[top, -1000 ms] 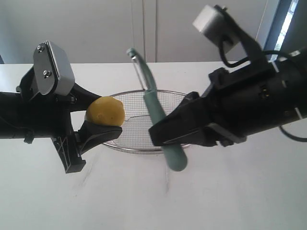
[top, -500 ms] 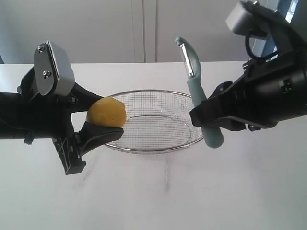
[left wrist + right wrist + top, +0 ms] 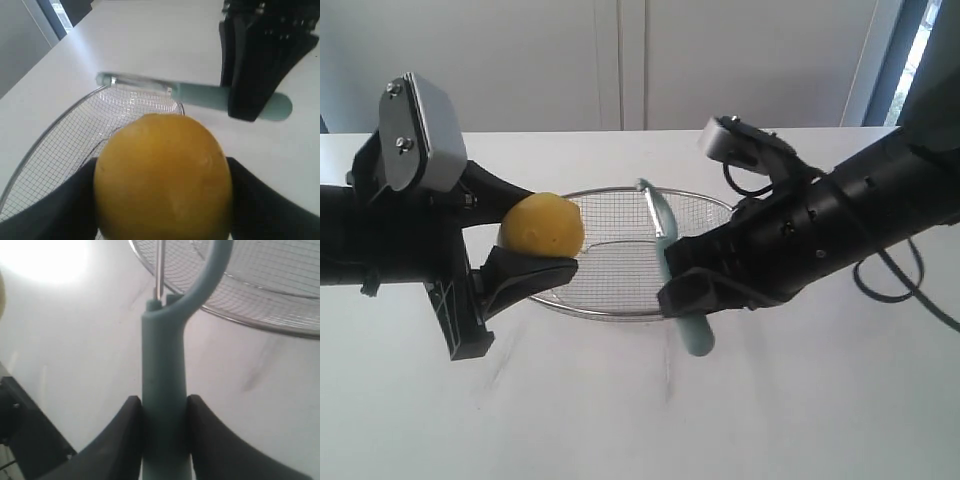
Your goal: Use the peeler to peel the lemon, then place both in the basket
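My left gripper [image 3: 525,255] is shut on the yellow lemon [image 3: 542,225], holding it above the left rim of the wire basket [image 3: 610,312]; the lemon [image 3: 162,177] fills the left wrist view between the black fingers. My right gripper [image 3: 685,285] is shut on the pale teal handle of the peeler [image 3: 692,335]. The peeler's metal head [image 3: 658,208] reaches over the basket's inside, while the handle end hangs over its near right rim. In the right wrist view the peeler handle [image 3: 163,405] sits clamped between both fingers, its head pointing at the basket mesh [image 3: 260,285].
The basket stands on a white table [image 3: 720,420] that runs to a pale wall at the back. A window frame [image 3: 895,60] shows at the far right. The two arms face each other across the basket.
The right arm has swung down and left, bringing the peeler lower and nearer the basket's middle, still steeply tilted with its head up. The left gripper with the lemon has barely moved.
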Robot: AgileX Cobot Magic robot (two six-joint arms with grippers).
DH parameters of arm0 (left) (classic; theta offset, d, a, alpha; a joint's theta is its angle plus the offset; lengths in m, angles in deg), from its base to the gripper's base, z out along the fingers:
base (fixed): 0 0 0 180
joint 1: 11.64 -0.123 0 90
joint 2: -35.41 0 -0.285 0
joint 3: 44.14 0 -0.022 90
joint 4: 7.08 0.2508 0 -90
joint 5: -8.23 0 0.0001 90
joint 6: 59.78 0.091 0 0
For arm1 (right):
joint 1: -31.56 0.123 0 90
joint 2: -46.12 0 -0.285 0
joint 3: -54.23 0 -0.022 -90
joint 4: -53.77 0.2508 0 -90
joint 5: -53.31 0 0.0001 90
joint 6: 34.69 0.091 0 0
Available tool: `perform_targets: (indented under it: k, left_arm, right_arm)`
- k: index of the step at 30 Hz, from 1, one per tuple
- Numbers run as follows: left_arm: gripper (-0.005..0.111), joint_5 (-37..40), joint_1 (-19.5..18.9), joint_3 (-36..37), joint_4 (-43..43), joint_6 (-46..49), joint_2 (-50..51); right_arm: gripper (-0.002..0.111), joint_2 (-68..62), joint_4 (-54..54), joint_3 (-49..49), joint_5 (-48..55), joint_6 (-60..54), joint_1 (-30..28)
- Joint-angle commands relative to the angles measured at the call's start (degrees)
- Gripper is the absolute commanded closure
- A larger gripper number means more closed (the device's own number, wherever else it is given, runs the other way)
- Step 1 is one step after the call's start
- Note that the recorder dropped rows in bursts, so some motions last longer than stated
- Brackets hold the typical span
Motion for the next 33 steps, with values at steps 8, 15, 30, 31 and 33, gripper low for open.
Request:
perform_targets:
  k: [8, 15, 30, 31, 33]
  left_arm:
    - [0.107, 2.4, 0.3, -0.8, -1.6, 9.1, -1.4]
    - [0.107, 2.0, 0.3, -0.7, -1.6, 9.1, -1.4]
    - [0.107, -2.6, 0.3, -0.7, -1.4, 9.1, -1.4]
    - [0.107, -2.6, 0.3, -0.7, -1.4, 9.1, -1.3]
    - [0.107, -2.6, 0.3, -0.7, -1.4, 9.1, -1.3]
  right_arm:
    - [0.108, -10.4, 24.0, -0.3, 10.0, -17.4, 0.7]
    - [0.108, -12.2, 27.5, -0.3, 10.1, -21.2, 4.7]
    - [0.108, -12.2, 27.8, -0.3, 10.8, -21.3, 5.0]
    - [0.108, -12.2, 27.7, -0.3, 10.8, -21.3, 5.0]
    - [0.108, -12.1, 27.7, -0.3, 10.5, -21.3, 4.8]
